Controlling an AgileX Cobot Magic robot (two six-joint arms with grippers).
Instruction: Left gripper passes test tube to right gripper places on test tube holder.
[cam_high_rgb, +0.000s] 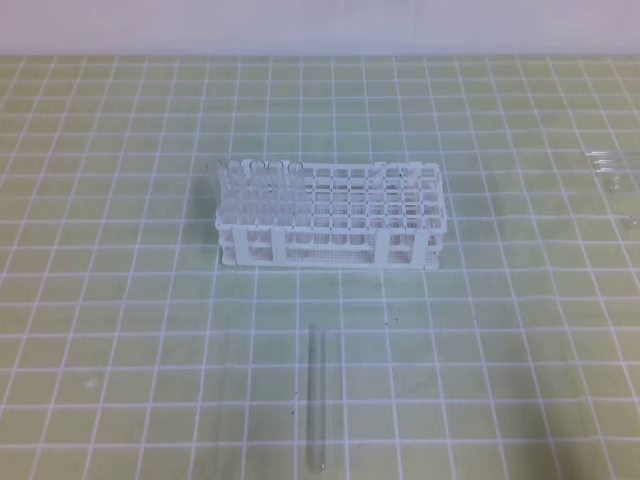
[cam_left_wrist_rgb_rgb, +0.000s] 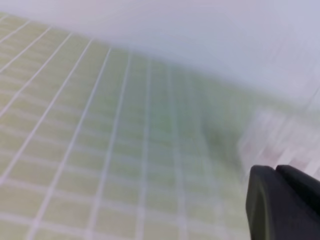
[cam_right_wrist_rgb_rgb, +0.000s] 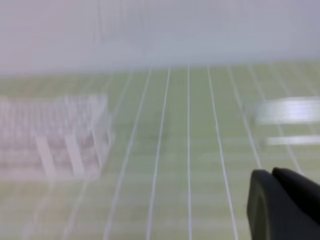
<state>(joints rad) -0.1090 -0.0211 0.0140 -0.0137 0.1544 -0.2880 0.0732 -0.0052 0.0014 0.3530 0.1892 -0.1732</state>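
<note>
Test tube (cam_high_rgb: 318, 400) lies before holder (cam_high_rgb: 330, 215) (overhead only; wrist views blurred).

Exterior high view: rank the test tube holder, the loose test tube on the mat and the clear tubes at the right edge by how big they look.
1. test tube holder, clearly largest.
2. test tube, long but very thin.
3. clear tubes at the right edge, smallest as seen; cut off by the frame and farther from the camera, so their true size is unsure.
</note>
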